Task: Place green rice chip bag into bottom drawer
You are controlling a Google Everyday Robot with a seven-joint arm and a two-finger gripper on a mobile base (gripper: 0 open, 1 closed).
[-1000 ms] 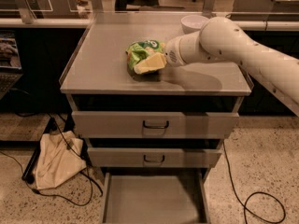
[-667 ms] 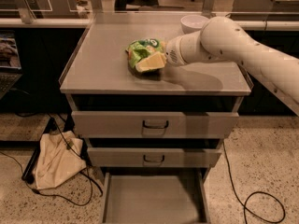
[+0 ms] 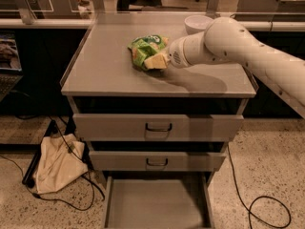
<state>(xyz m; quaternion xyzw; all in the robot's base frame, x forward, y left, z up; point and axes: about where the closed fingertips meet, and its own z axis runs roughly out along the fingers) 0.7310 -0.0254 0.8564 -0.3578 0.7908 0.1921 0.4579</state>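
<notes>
Bottom drawer (image 3: pixel 157 202) is pulled open, down low. A cloth sack (image 3: pixel 57 163) lies on the floor to its left. Above it are the middle drawer (image 3: pixel 157 161) and top drawer (image 3: pixel 157 127), both shut. On the cabinet top (image 3: pixel 105 70) lies the green bag (image 3: pixel 142 49). The gripper (image 3: pixel 157 61) touches its right side; I cannot tell if it grips. A bowl (image 3: pixel 196 23) stands behind.
</notes>
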